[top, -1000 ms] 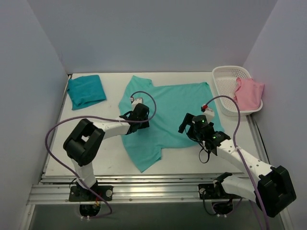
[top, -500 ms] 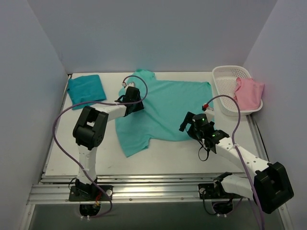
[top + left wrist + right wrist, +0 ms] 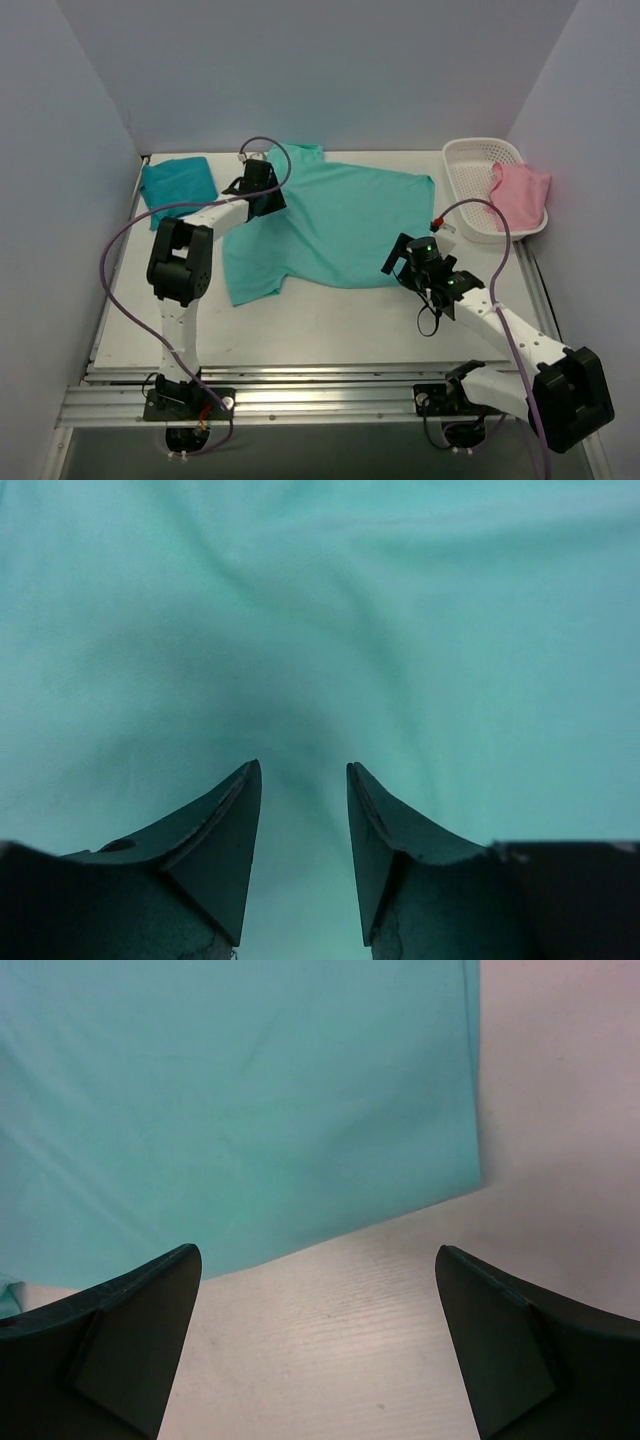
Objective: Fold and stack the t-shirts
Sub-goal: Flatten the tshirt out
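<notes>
The light mint t-shirt [image 3: 340, 225] lies spread flat across the middle of the table, one sleeve toward the near left. My left gripper [image 3: 258, 190] sits on its far left part, near the collar. In the left wrist view its narrowly parted jaws [image 3: 302, 765] are empty over the mint cloth [image 3: 320, 600], and wrinkles run into the gap. The darker teal t-shirt [image 3: 178, 188] rests folded at the far left corner. My right gripper [image 3: 397, 262] hovers wide open [image 3: 318, 1250] over bare table, just off the mint shirt's near right hem [image 3: 230, 1090].
A white basket [image 3: 470, 170] stands at the far right with a pink cloth [image 3: 520, 195] draped over its rim. Bare table [image 3: 330, 320] stretches in front of the shirt. Side walls close in the table on both sides.
My left gripper has travelled back and to the left, dragging the mint shirt with it. The shirt now lies farther left and back. The right gripper has stayed near the hem, open.
</notes>
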Robot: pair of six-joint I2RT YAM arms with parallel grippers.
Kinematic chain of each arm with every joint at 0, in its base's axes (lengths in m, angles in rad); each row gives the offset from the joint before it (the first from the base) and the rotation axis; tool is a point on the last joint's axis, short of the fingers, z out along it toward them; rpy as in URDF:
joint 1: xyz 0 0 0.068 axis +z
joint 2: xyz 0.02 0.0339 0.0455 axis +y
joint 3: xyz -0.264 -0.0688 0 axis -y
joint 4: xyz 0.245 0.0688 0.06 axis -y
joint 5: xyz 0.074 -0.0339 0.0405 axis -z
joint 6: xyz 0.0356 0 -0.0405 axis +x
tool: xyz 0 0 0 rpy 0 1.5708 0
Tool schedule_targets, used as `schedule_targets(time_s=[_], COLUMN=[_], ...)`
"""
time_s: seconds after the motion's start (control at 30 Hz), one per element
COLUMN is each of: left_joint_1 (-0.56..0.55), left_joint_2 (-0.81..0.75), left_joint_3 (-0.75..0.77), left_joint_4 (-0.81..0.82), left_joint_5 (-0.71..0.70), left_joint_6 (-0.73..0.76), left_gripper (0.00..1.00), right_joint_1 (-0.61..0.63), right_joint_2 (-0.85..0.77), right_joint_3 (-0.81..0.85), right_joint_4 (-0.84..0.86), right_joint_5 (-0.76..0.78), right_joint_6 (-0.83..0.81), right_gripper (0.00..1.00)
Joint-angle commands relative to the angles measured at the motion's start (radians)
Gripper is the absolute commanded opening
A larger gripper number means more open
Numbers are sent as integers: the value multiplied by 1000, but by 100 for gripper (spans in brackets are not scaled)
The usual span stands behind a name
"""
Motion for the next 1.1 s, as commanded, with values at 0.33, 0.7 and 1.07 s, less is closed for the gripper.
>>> schedule_targets(time_s=[0.33, 0.7, 1.07], left_joint_1=[-18, -51, -109], left_joint_2=[-524, -794, -830], left_joint_3=[-124, -421, -540], left_joint_4=[-26, 9, 45], left_joint_5=[41, -6, -51], left_joint_6=[36, 14, 8], left_gripper=[52, 53, 53], right_joint_1=[-1, -1, -29], right_joint_2=[-57, 176, 479], right_joint_3=[-120, -111, -25], right_joint_4=[-17, 179, 327], right_joint_5=[-68, -79, -135], right_joint_6=[147, 141, 101], right_gripper=[99, 88, 21])
